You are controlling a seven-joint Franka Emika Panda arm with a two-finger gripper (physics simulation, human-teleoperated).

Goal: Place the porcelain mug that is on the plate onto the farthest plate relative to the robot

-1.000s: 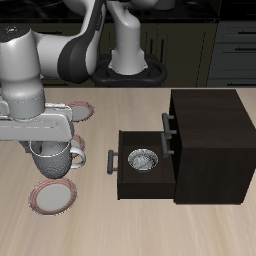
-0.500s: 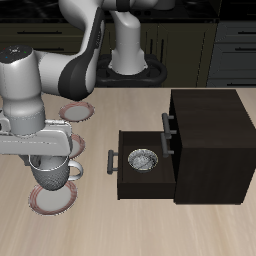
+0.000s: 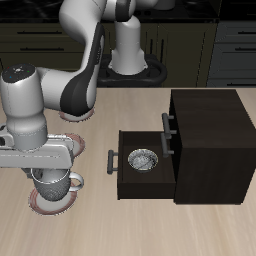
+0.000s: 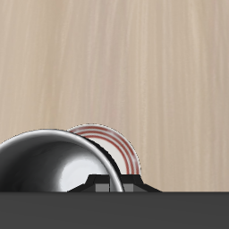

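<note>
From the exterior view, the mug [image 3: 52, 182] hangs right over the pink-rimmed plate [image 3: 55, 198] near the table's front edge, its loop handle poking out toward the cabinet [image 3: 205, 145]. The gripper [image 3: 48, 172] comes down onto the mug's rim from above, and its grey crossbar sits directly over the mug. It looks clenched on the mug, though the fingers are hidden behind the mug wall. Whether the mug's base touches the plate or floats just over it, I cannot tell.

Just beside the mug stands the dark cabinet, a boxy black block with its lower drawer [image 3: 140, 165] pulled out toward the mug. A small patterned bowl [image 3: 143, 158] sits inside that drawer. The drawer's bar handle sticks out nearest the mug's handle, close but apart. Farther back from the mug, a sliver of a second pink-rimmed plate [image 3: 82, 114] peeks out from behind the robot's arm. The table [image 3: 130, 225] is pale wood with a soft grain.

Now the wrist view. The mug [image 4: 45, 161] shows as a glossy grey open cup with bright highlights, smooth and rounded. Behind it curves the plate [image 4: 121, 148], ringed in reddish-pink bands around a pale centre, half covered by the mug. The gripper's dark body is a flat black band next to the mug, and its finger tips poke up from it beside the mug's rim. The rest is bare light wood table [image 4: 114, 63].
</note>
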